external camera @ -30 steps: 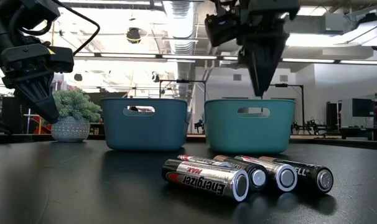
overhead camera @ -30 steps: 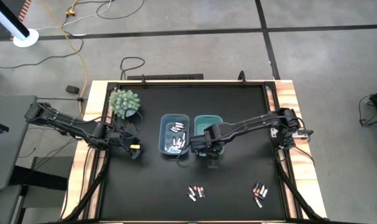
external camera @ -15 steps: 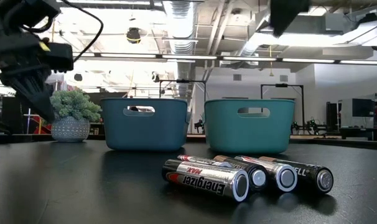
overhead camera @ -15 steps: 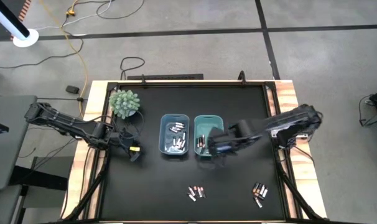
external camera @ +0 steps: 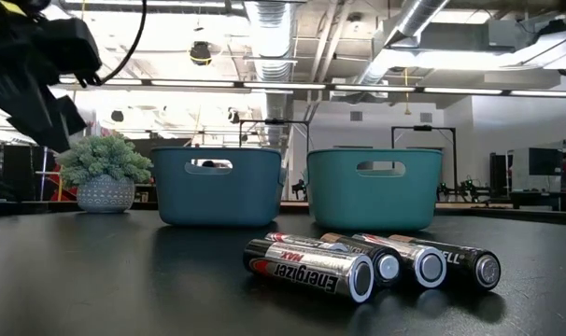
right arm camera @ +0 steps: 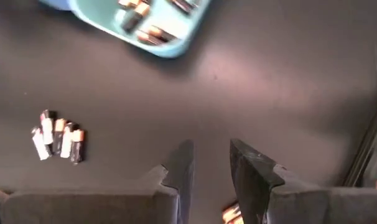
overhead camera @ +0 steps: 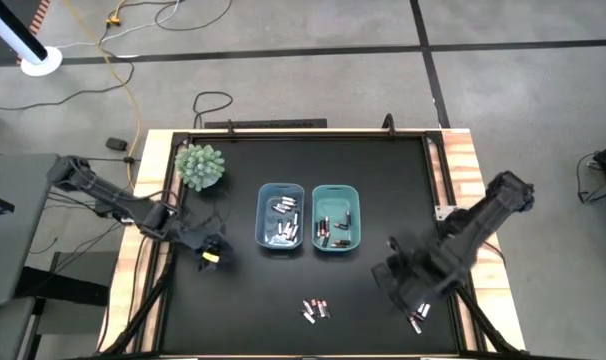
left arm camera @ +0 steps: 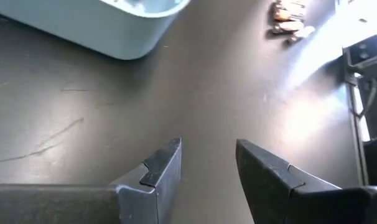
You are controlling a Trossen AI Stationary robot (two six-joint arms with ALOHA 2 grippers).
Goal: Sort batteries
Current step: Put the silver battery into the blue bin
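Two clusters of batteries lie on the black table: one near the front middle and one at the front right. More batteries lie in the blue bin and in the teal bin. My right gripper hovers over the table beside the front-right cluster, fingers pointing down with a narrow gap and nothing between them. My left gripper stands open over bare table, left of the blue bin.
A small potted plant stands at the far left of the table. The two bins sit side by side in the middle. Bare black table lies between the bins and the battery clusters.
My right gripper has swung from above the teal bin toward the table's near right corner. It rose out of the low view and rolled about its own line. My left gripper has shifted a little toward the near edge and turned.
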